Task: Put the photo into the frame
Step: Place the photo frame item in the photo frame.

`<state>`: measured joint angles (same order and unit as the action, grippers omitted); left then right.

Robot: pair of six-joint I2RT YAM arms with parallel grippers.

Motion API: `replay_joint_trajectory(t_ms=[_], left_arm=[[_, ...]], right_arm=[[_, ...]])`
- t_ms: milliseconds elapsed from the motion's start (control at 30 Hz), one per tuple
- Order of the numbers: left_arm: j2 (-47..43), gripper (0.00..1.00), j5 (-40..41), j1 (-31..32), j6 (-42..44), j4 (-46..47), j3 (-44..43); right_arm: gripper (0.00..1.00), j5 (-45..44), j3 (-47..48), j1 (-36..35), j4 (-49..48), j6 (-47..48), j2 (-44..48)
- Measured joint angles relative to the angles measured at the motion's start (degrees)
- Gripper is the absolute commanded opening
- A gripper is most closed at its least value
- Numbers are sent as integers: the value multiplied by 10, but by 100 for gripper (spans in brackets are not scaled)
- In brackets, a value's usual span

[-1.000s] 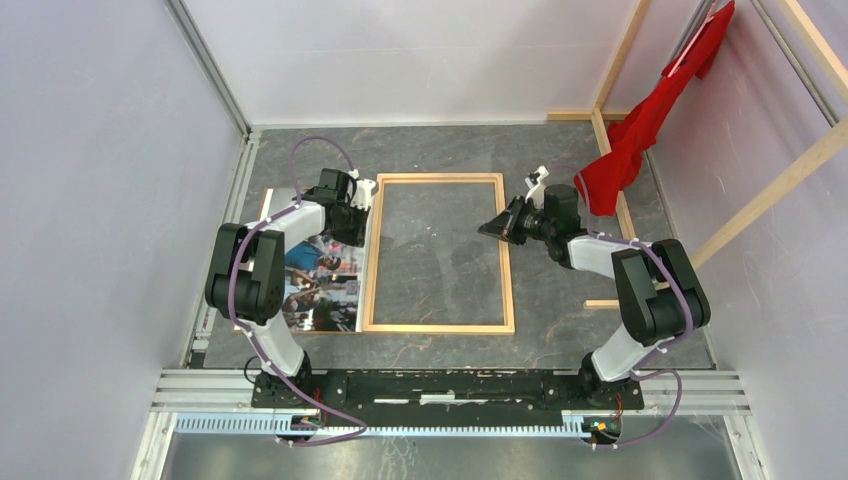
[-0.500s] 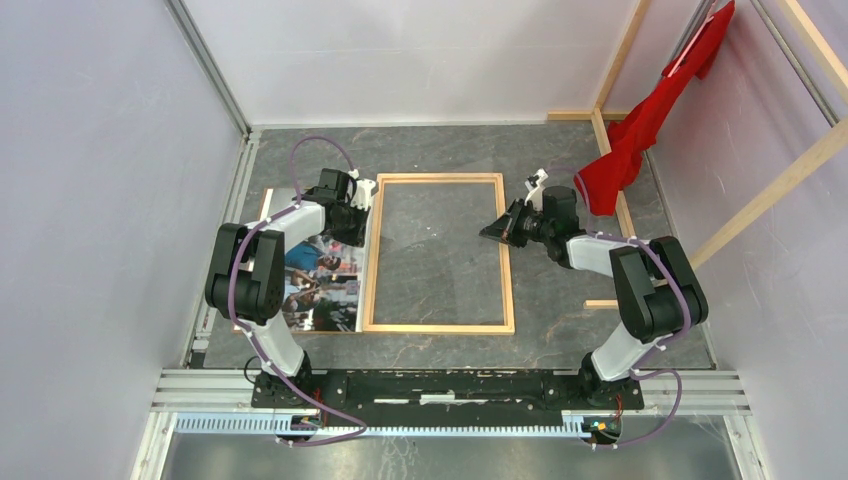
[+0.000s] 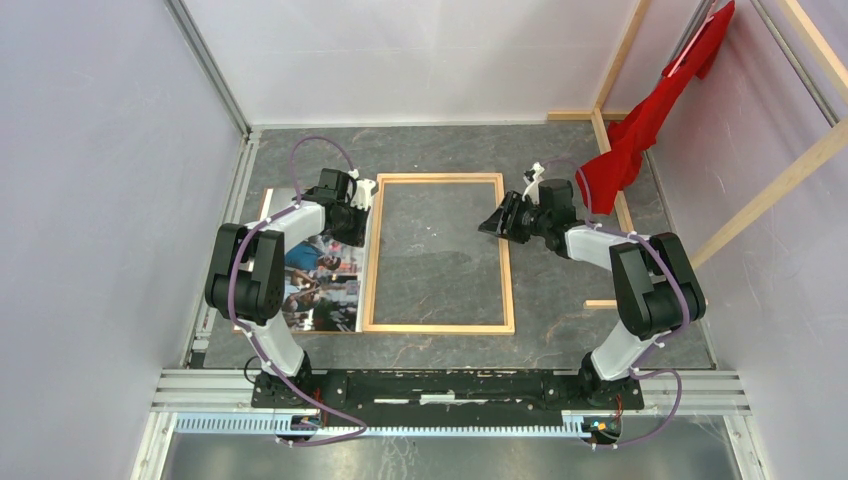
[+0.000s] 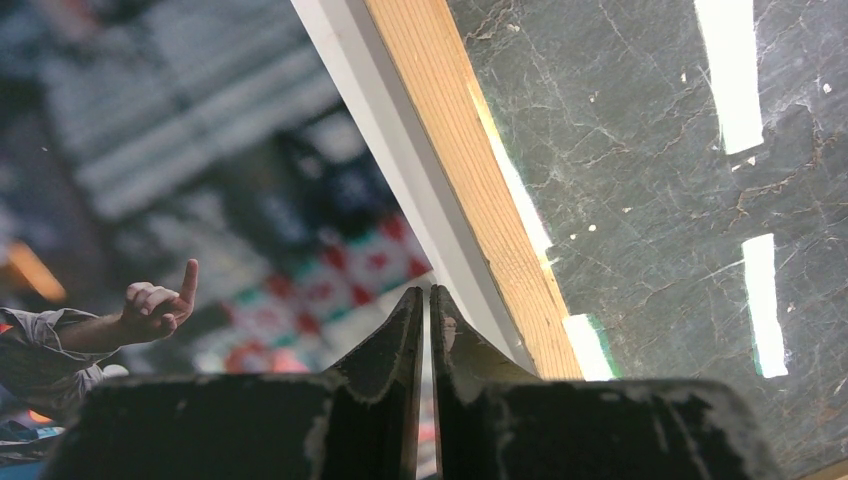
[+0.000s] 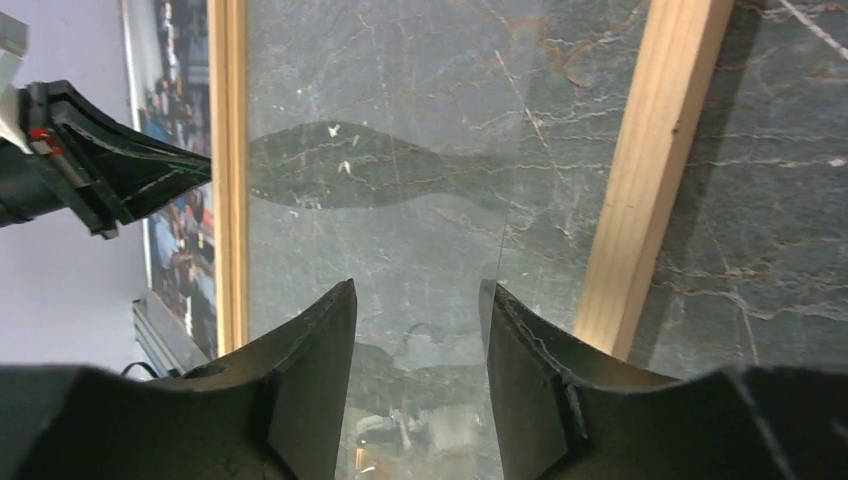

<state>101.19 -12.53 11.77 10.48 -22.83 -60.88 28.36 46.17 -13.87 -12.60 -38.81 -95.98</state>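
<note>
frame: the frame (image 3: pixel 438 327) lies flat on the dark marble table (image 3: pixel 440 150), mid-table, long side running away from the arm bases
photo: the photo (image 3: pixel 320 285) lies print side up just left of the frame, its right edge along the frame's left rail; the top part is hidden under the left arm
left claw: the left gripper (image 4: pixel 424 300) has its fingers pressed together, tips down at the photo's white edge right beside the frame's left rail; cannot tell if paper is caught between them
right claw: the right gripper (image 5: pixel 415 295) has its fingers spread with nothing between them, low over the clear pane just inside the frame's right rail, pointing left towards the other arm
pane: reflects the right gripper's fingers
background: red cloth (image 3: pixel 640 130) hangs on the wooden rack (image 3: pixel 780 180) at far right, apart from the frame
</note>
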Motion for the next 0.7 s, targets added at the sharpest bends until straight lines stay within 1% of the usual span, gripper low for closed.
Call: replay_joint_trajectory(t_ms=[33, 133, 200, 233, 333, 367, 400, 433, 700], left_arm=[[0, 13, 0, 0, 0, 0, 0], [0, 13, 0, 0, 0, 0, 0], [0, 13, 0, 0, 0, 0, 0], [0, 13, 0, 0, 0, 0, 0], [0, 13, 0, 0, 0, 0, 0], [0, 13, 0, 0, 0, 0, 0], [0, 13, 0, 0, 0, 0, 0], [0, 13, 0, 0, 0, 0, 0], [0, 13, 0, 0, 0, 0, 0]], right_arm=[[60, -3, 1, 0, 5, 5, 0], [65, -15, 1, -2, 20, 18, 0], [66, -24, 2, -4, 32, 28, 0], [69, -31, 4, -5, 40, 33, 0], [71, -49, 13, -8, 63, 49, 0], [74, -54, 16, -8, 68, 54, 0], [75, -59, 20, -8, 75, 59, 0], [79, -65, 25, -9, 81, 63, 0], [81, -106, 56, -12, 121, 101, 0]])
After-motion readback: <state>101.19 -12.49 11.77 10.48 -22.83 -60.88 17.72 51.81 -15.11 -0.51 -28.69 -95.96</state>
